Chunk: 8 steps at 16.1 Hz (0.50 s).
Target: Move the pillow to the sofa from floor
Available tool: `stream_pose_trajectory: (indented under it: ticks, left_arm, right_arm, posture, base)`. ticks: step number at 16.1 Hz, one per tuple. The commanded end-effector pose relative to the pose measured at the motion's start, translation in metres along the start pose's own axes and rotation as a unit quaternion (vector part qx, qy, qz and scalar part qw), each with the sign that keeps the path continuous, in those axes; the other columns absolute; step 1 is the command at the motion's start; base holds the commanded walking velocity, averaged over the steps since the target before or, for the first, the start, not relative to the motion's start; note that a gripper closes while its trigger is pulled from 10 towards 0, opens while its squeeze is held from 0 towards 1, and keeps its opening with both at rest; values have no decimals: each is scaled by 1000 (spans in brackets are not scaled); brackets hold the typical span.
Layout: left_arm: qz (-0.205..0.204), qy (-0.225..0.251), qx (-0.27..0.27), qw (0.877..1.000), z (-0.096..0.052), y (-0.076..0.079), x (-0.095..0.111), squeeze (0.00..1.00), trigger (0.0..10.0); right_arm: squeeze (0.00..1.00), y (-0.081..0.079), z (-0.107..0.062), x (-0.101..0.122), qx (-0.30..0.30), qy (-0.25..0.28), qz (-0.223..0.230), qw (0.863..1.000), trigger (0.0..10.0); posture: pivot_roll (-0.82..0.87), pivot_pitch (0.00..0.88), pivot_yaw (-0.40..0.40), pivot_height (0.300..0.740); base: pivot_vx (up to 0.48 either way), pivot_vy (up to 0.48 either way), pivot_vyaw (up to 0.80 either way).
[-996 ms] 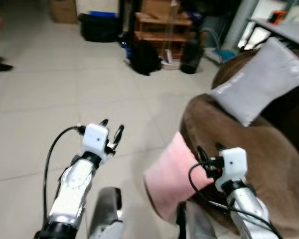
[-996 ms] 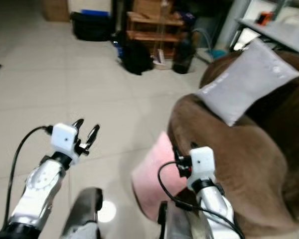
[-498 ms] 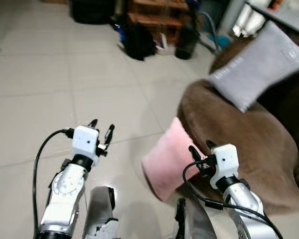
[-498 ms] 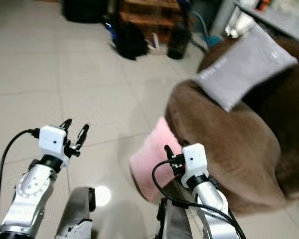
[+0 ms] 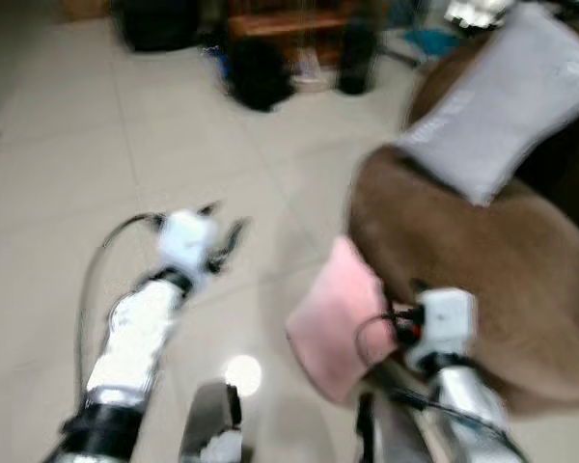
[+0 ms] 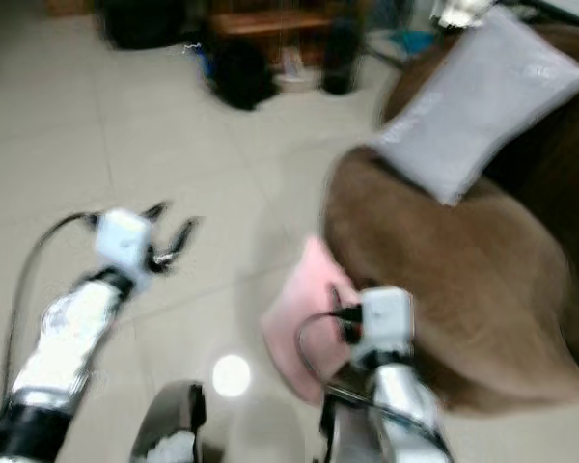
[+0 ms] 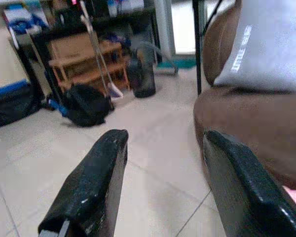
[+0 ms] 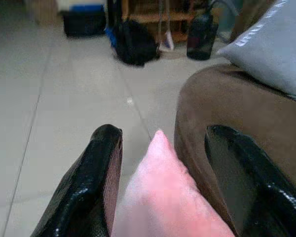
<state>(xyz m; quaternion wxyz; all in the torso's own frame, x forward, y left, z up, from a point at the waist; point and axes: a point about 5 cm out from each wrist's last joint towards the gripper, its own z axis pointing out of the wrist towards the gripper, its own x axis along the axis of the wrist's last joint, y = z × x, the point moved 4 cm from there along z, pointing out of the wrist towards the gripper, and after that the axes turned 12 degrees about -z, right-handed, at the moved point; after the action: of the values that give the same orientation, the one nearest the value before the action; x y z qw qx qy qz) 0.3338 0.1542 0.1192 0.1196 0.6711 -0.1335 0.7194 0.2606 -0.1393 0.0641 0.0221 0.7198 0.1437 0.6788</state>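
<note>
A pink pillow stands on the tiled floor, leaning against the front of the brown sofa. My right gripper is open right at the pillow. In the right wrist view the pillow's upper corner rises between the two black fingers. In the blurred head views the right gripper sits at the pillow's sofa-side edge. My left gripper is open over bare floor, left of the pillow, holding nothing. A grey pillow lies on the sofa's seat.
At the far side of the floor there are a black bag, a wooden shelf and a dark bottle. Pale tiles spread to the left. The sofa closes off the right side.
The head views have shifted and blurred, so the camera is moving. The left gripper sits a little further forward. The right gripper stays at the pink pillow, which rests where it was.
</note>
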Motion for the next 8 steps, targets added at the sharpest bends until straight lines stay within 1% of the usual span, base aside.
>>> stream_pose_trajectory:
  ticks: [1, 5, 7, 8]
  left_arm:
    - [-10, 7, -31, 999, 7, 20, 1, 0, 10000]
    - [-13, 7, -22, 1000, -2, 19, -3, 0, 10000]
    - [-14, 7, -9, 1000, -10, 16, -6, 0, 10000]
    - [-15, 7, -6, 1000, -12, 16, -7, 0, 10000]
  right_arm:
    - [0, 17, -7, -8, -22, -15, -16, 1000, 10000]
    - [0, 9, -1, -8, 17, -16, -27, 999, 10000]
    - [0, 5, 3, -8, 37, -14, -33, 999, 10000]
    - [0, 5, 3, -8, 42, -14, -32, 999, 10000]
  posture:
    - [82, 74, 29, 585]
    - [85, 75, -9, 585]
    - [92, 75, -33, 585]
    - [94, 73, -40, 585]
  base:
    - [274, 0, 0]
    - [277, 0, 0]
    - [277, 0, 0]
    - [277, 0, 0]
